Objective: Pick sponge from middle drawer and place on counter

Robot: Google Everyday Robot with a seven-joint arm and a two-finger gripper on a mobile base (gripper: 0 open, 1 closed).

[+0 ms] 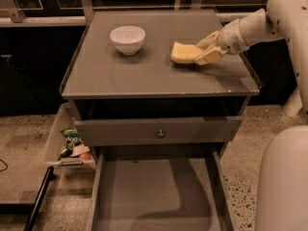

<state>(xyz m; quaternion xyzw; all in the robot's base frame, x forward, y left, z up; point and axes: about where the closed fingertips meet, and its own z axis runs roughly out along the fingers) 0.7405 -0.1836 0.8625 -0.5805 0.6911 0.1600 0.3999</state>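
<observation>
The pale-yellow sponge (pixel 182 52) is on the right half of the grey counter (pixel 144 76), low on its surface or just above it. My gripper (pixel 198 52) reaches in from the right, and its cream fingers (pixel 208 39) close on the sponge's right end. The middle drawer (pixel 154 191) is pulled open below the cabinet. Its flat grey floor is bare.
A white bowl (pixel 127 39) stands on the counter's left half. A closed drawer front with a small knob (pixel 160 134) sits above the open drawer. A clear bin with packets (pixel 72 143) lies on the speckled floor at the left. The robot's white body (pixel 284 182) fills the lower right.
</observation>
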